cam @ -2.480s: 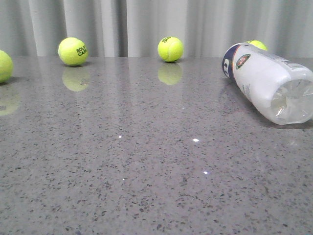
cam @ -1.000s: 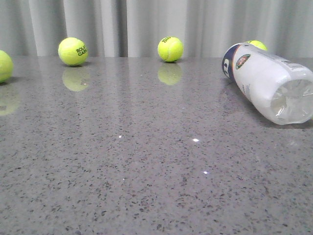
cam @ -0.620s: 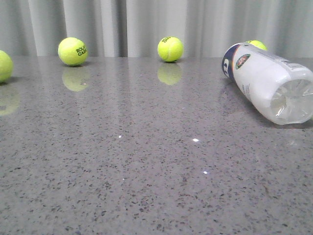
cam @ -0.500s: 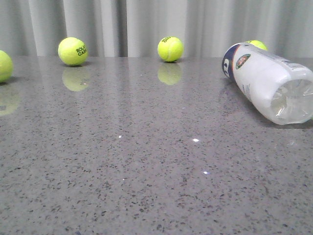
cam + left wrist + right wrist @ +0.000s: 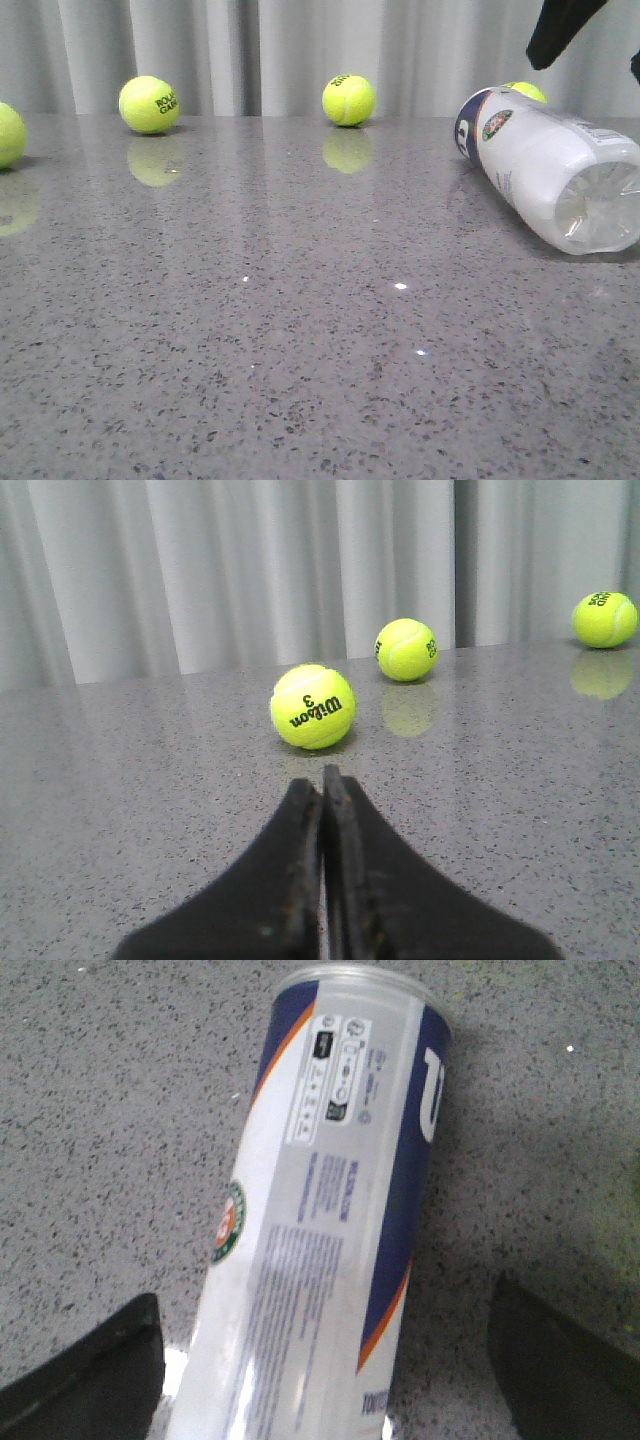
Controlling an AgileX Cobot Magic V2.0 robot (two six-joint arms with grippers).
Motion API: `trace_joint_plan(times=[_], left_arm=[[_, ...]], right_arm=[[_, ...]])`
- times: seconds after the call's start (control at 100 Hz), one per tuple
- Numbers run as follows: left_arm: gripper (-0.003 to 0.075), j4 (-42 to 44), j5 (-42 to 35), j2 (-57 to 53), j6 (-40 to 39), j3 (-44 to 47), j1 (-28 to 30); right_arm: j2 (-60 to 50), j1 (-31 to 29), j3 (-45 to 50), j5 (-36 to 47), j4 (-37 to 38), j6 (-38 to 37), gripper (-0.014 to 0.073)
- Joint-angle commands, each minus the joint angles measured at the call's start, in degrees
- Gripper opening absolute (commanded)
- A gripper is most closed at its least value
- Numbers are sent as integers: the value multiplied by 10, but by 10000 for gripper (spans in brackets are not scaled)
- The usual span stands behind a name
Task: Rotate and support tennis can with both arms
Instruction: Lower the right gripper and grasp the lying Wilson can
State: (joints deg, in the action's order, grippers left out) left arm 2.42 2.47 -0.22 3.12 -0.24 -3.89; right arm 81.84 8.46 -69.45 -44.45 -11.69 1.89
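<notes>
The tennis can [image 5: 545, 165] lies on its side at the right of the grey table, clear bottom end toward me, navy and white label with a round emblem at the far end. It also shows in the right wrist view [image 5: 320, 1210]. My right gripper [image 5: 325, 1360] is open above the can, one black finger on each side of it, not touching. One of its fingers [image 5: 558, 30] shows at the top right of the front view. My left gripper [image 5: 322, 780] is shut and empty, low over the table, out of the front view.
Yellow tennis balls rest at the back of the table: one at far left [image 5: 8, 135], one at back left [image 5: 149, 105], one at back centre [image 5: 348, 100], one behind the can [image 5: 527, 92]. A Wilson ball [image 5: 312, 706] lies just ahead of my left gripper. A grey curtain hangs behind.
My right gripper has come into the front view at the top right, above the can. The can and the balls have not moved.
</notes>
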Motion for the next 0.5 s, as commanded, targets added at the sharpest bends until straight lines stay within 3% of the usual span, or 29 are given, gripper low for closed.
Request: trace_joint_plan(times=[0.0,0.49], left_arm=[[-21,0,-43,-23,-6,27,1],[-21,0,-43,-23,-6,27,1]], right_arm=[[12,1,-31,40,1,6,644],[96,1,-40,57,1,15,638]])
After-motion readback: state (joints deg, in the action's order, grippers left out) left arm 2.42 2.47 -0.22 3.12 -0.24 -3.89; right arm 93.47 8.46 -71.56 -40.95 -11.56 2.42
